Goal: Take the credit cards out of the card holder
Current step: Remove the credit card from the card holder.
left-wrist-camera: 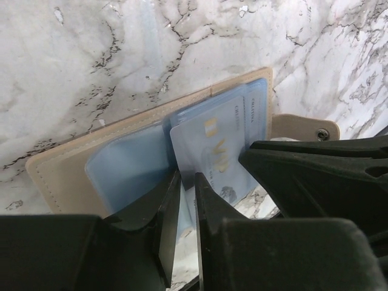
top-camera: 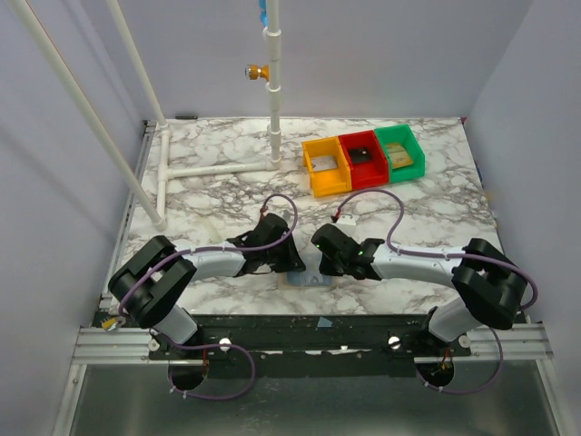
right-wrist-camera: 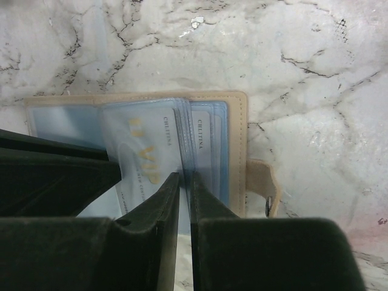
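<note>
Beige and lying open, the card holder (top-camera: 311,281) rests flat on the marble table (top-camera: 209,195), close to its near edge and midway between your two arms. Its snap tab (left-wrist-camera: 303,127) sticks out from one short side.

Your left gripper (left-wrist-camera: 187,177) has its fingers drawn almost together, pinching the edge of a pale blue credit card (left-wrist-camera: 224,151) with gold VIP lettering. You cannot tell whether that card is free of its sleeve.

Your right gripper (right-wrist-camera: 185,176) is likewise nearly closed, nipping the edges of the stacked clear plastic sleeves (right-wrist-camera: 209,139) just beside that card. The two grippers meet nose to nose over the holder.

Well away at the back, just right of centre, the yellow bin (top-camera: 329,186), red bin (top-camera: 368,177) and green bin (top-camera: 408,171) stand in a row. A white pipe frame (top-camera: 218,170) lies at the far left.
</note>
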`<state>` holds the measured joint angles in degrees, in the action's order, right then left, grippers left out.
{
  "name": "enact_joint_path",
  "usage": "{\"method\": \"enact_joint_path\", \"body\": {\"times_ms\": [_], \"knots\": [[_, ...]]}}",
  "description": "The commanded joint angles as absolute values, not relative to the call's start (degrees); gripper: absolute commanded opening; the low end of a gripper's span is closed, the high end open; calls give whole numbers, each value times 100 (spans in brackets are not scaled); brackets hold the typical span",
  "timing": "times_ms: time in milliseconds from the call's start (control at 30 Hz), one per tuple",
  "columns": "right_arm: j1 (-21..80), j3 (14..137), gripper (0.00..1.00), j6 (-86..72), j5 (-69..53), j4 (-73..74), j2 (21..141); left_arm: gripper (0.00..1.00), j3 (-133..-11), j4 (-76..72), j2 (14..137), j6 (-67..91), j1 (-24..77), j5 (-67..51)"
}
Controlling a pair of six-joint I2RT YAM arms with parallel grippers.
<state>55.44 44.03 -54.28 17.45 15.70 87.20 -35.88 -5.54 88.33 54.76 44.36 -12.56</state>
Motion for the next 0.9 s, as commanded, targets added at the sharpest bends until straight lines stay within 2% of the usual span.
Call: {"method": "enact_joint_path", "body": {"times_ms": [0,267,867], "knots": [[5614,4127,12,-5597,1831,1828,8934,16,-3413,-884,8937,5658,4443,-1703],[5608,3978,12,-5659,1825,1784,8985,0,-3118,-1399,8739,5809,4294,-2057],[5613,3834,12,-5863,2071,1942,8936,0,-2743,-1468,8449,5697,3922,-2284]]}}
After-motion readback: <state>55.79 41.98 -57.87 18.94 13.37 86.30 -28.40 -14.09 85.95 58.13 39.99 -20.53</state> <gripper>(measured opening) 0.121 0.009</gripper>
